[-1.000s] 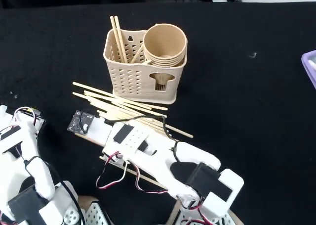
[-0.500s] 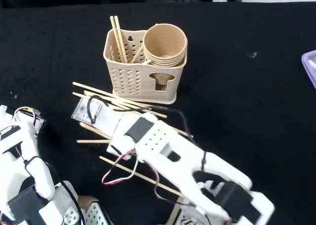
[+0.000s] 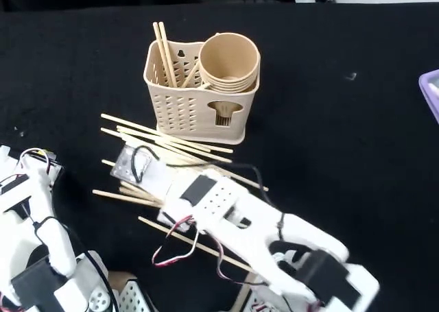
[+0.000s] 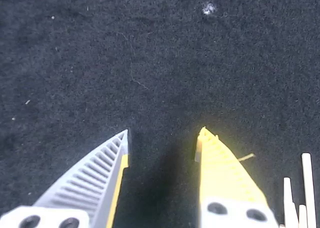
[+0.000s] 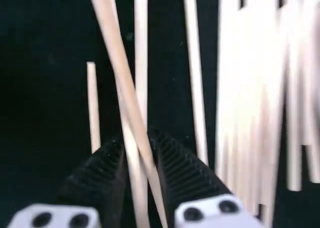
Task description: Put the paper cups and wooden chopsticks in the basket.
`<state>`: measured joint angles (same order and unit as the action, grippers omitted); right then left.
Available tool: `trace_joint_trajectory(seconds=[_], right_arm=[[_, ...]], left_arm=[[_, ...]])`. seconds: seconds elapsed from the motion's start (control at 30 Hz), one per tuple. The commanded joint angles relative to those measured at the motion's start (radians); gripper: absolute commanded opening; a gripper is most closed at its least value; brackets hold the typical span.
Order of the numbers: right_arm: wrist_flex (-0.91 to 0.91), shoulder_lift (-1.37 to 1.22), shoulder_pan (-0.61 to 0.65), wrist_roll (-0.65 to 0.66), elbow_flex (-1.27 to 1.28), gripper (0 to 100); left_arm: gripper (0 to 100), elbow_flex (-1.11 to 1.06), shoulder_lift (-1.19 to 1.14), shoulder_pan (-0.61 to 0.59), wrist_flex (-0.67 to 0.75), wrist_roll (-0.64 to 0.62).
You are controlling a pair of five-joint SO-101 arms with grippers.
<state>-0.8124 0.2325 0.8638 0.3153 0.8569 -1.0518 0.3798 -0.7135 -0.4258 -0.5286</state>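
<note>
From above, the basket (image 3: 195,110) holds the stacked cups (image 3: 230,60) and a few chopsticks (image 3: 163,48). Many loose chopsticks (image 3: 171,140) lie on the cloth (image 3: 343,154) in front of the basket, partly under the right arm (image 3: 226,216). At the left wrist, the left gripper (image 4: 163,133) stands open over bare cloth. At the right wrist, the right gripper (image 5: 137,140) is closed on one or two loose chopsticks. The cups seem done; most chopsticks are not.
</note>
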Motion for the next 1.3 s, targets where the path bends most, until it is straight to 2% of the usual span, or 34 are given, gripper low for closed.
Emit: trace_joint_trajectory(seconds=[0.0,0.1,0.17,0.4,0.57,0.7,0.77,0.93,1.17,1.27], right_arm=[[0.04,-0.07,-0.011,0.006,-0.013,4.6],[0.038,-0.147,-0.011,0.006,-0.047,13.0],[0.038,-0.179,-0.009,0.006,-0.068,15.2],[0.038,-0.196,-0.009,0.009,-0.114,1.1],[0.029,-0.128,-0.015,0.006,-0.122,1.1],[-0.048,-0.071,-0.009,0.009,-0.13,1.3],[-0.066,-0.062,-0.009,0.006,-0.124,3.4],[-0.089,-0.062,-0.009,0.006,-0.108,16.2],[-0.095,-0.054,-0.009,0.005,-0.16,15.9],[-0.069,-0.062,-0.015,-0.051,-0.194,15.9]], left_arm=[[22,0.027,0.025,0.004,0.015,0.011],[22,0.027,0.025,0.004,0.015,0.011],[22,0.027,0.025,0.004,0.015,0.011],[22,0.027,0.025,0.004,0.015,0.011],[22,0.027,0.025,0.004,0.015,0.011],[22,0.028,0.025,0.004,0.017,0.011],[22,0.028,0.025,0.004,0.017,0.011],[22,0.028,0.025,0.004,0.017,0.011],[22,0.028,0.025,0.004,0.017,0.011],[22,0.028,0.025,0.004,0.017,0.011]])
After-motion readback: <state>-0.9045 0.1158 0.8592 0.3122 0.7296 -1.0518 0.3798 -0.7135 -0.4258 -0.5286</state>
